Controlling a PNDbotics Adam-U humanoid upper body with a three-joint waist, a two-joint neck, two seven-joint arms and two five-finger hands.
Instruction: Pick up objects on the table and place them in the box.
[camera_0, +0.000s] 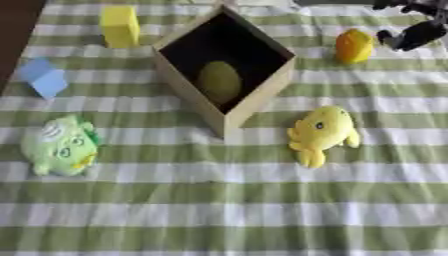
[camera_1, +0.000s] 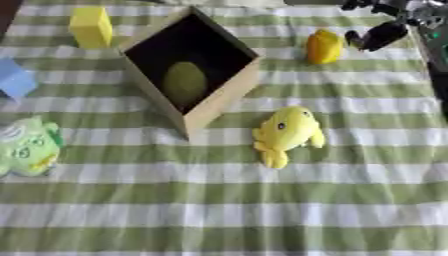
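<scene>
An open cardboard box (camera_0: 262, 95) stands at the upper middle of the table, with a green oval object (camera_0: 219, 81) lying inside it. A yellow plush toy (camera_0: 322, 131) lies to the box's right. A green plush toy (camera_0: 59, 145) lies at the left. A yellow block (camera_0: 120, 26) stands upright at the far left, and a blue block (camera_0: 44, 77) lies by the left edge. A small yellow-orange object (camera_0: 353, 46) sits at the upper right. My right hand (camera_0: 413, 34) hangs just right of it, fingers relaxed and apart from it. The left hand is out of sight.
A green and white striped cloth (camera_0: 227, 200) covers the whole table. A dark strip of floor shows at the upper left corner (camera_0: 17, 30). The near edge of the cloth carries no objects.
</scene>
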